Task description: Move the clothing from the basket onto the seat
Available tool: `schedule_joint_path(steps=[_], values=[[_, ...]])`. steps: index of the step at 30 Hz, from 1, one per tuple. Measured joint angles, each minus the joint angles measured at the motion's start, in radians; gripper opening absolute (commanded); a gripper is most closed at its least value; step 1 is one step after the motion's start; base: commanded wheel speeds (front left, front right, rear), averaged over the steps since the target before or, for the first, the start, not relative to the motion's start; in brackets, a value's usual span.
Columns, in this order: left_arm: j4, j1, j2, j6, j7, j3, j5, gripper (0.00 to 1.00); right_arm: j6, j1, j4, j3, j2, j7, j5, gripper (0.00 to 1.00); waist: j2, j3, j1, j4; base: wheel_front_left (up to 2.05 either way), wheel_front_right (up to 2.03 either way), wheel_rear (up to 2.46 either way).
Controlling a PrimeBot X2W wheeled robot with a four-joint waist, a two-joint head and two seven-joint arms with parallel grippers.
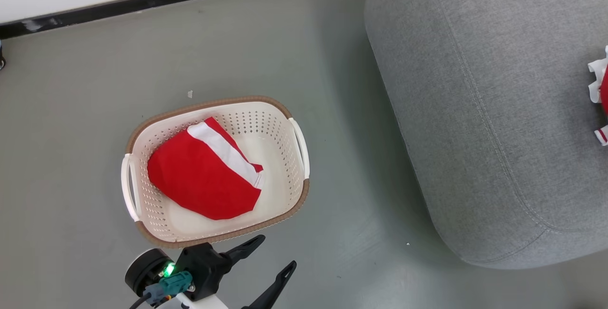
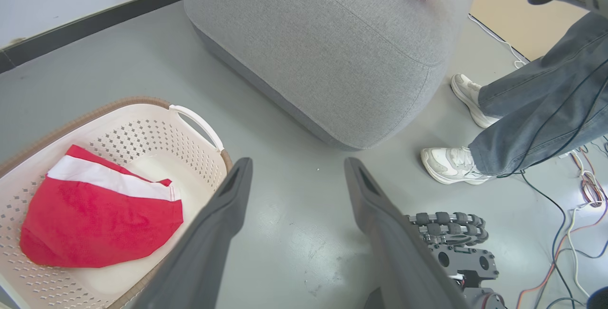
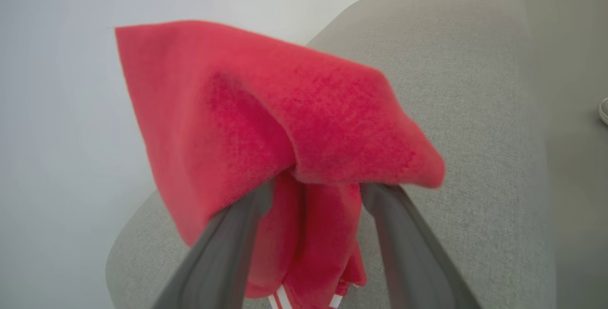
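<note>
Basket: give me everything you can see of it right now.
The basket is cream-white plastic, a rounded rectangle with perforated walls, a brown woven-look rim and a white handle on each short side. It stands upright on the grey floor, apart from the sofa. One folded red garment with a broad white band lies inside, over its bottom. The open left pincer hangs by its near rim; contact cannot be told.

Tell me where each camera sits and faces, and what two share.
Head: high, looking down at basket, floor, sofa; left jaws at bottom.
Left wrist: low, facing sofa across floor; left jaws open, base wheel.
Right wrist: over sofa; right jaws spread, draped by red garment.
Shared: head and left wrist show the basket's banded garment.
</note>
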Motion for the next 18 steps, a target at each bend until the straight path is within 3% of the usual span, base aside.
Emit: schedule_joint_path(steps=[3, 8, 10, 18], values=[[0.002, 0.000, -0.002, 0.000, -0.001, 0.000, -0.001, 1.00, 0.000, 0.020, 0.007, 0.013, 0.000, 0.000, 0.003, 0.94, 0.0000, -0.007, 0.0000, -0.004, 0.00, 0.00, 0.00], [0.009, 0.000, -0.012, 0.000, -0.006, -0.001, -0.001, 1.00, 0.000, 0.039, 0.019, 0.055, 0.000, 0.000, 0.019, 0.95, 0.0000, -0.021, 0.0000, -0.008, 0.00, 0.00, 0.00], [0.012, 0.000, -0.022, 0.000, -0.008, -0.001, -0.002, 1.00, 0.000, 0.042, 0.025, 0.072, 0.000, 0.000, 0.029, 1.00, 0.0000, -0.027, 0.0001, -0.008, 0.00, 0.00, 0.00], [0.038, 0.000, -0.038, 0.000, -0.027, -0.005, -0.019, 1.00, 0.000, 0.122, 0.060, 0.142, 0.000, 0.000, 0.064, 1.00, 0.0000, -0.059, 0.0000, -0.007, 0.00, 0.00, 0.00]])
